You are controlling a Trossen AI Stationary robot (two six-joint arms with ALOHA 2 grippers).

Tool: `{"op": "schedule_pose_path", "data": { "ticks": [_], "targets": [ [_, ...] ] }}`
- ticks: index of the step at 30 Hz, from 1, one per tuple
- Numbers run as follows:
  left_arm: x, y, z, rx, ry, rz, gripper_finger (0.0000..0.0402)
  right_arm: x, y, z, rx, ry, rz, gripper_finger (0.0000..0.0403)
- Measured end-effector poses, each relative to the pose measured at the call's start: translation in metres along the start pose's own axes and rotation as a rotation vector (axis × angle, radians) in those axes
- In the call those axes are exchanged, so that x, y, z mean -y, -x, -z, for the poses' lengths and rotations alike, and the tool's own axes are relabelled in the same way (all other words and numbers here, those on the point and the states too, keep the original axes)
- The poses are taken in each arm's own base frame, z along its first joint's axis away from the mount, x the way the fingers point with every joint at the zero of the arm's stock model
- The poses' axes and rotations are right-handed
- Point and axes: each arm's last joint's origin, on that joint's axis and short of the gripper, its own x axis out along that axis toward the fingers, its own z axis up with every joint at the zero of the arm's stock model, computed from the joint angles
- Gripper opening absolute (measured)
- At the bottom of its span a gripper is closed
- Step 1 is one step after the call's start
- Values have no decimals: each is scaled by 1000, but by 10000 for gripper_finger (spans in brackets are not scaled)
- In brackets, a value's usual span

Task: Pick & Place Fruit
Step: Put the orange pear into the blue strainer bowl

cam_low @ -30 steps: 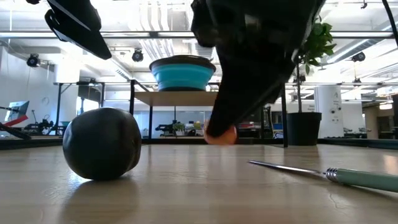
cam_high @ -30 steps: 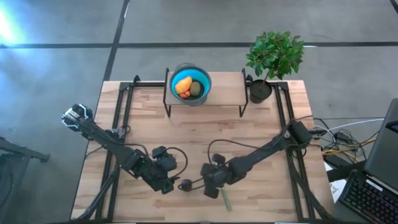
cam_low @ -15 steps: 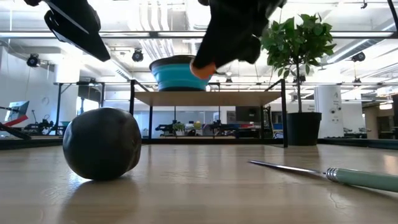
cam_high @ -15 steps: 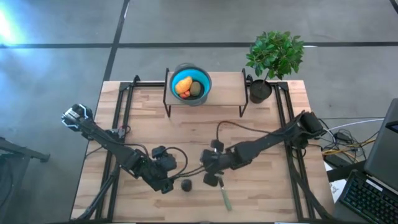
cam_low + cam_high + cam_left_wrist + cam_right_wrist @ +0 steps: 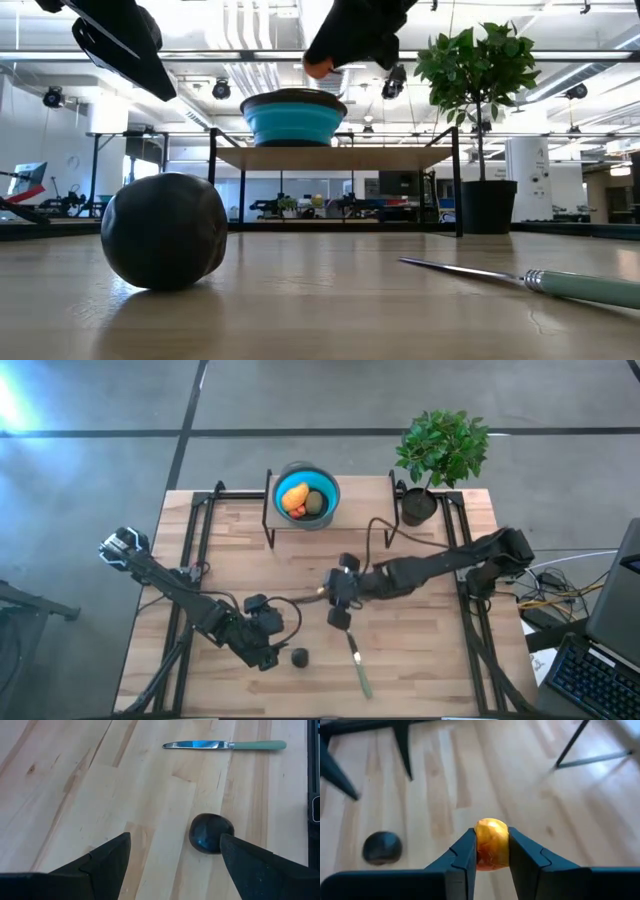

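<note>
Fruit is split between three places. A tiny orange piece (image 5: 491, 844) sits pinched between the two dark fingers of the right gripper (image 5: 491, 855), lifted clear of the wooden table (image 5: 410, 670); in the low view the same orange bit (image 5: 318, 68) shows under the gripper's tip, above the level of the bowl's rim. From above, the right gripper (image 5: 338, 600) hangs over the middle of the table, between the metal stand (image 5: 330, 520) and the knife.

The black round fruit (image 5: 299, 656) lies on the table near the front edge, just beside the left gripper (image 5: 262, 650). The left wrist view shows this black fruit (image 5: 211, 833) resting on the boards ahead of the left gripper's fingers (image 5: 107, 857), which are spread wide and touch nothing.

The round blue bowl (image 5: 327, 503) stands on the stand at the back of the table. Inside it lie the elongated orange-yellow fruit (image 5: 294, 496), the olive-brown oval (image 5: 315, 502) beside it, and a tiny red piece (image 5: 296, 512) against the orange-yellow one.

A slim green-handled knife (image 5: 357, 667) lies flat on the table to the right of the black fruit, apart from it. A potted plant (image 5: 440, 455) stands at the table's back right corner.
</note>
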Motion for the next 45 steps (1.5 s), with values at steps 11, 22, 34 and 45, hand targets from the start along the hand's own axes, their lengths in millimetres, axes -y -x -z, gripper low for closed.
{"op": "schedule_pose_path", "data": {
  "ticks": [11,22,34,45],
  "targets": [
    [-4,-5,8,-20,12,-21,312,45,21,-25,86,-7,42,79],
    [-5,-6,8,-22,21,-22,312,78,35,-49,227,-30,30,74],
    [-7,-7,6,-18,29,-33,312,122,32,-68,369,-104,108,73],
    [-10,-9,4,-18,37,-45,312,176,17,-74,428,-171,232,73]
  ]
}}
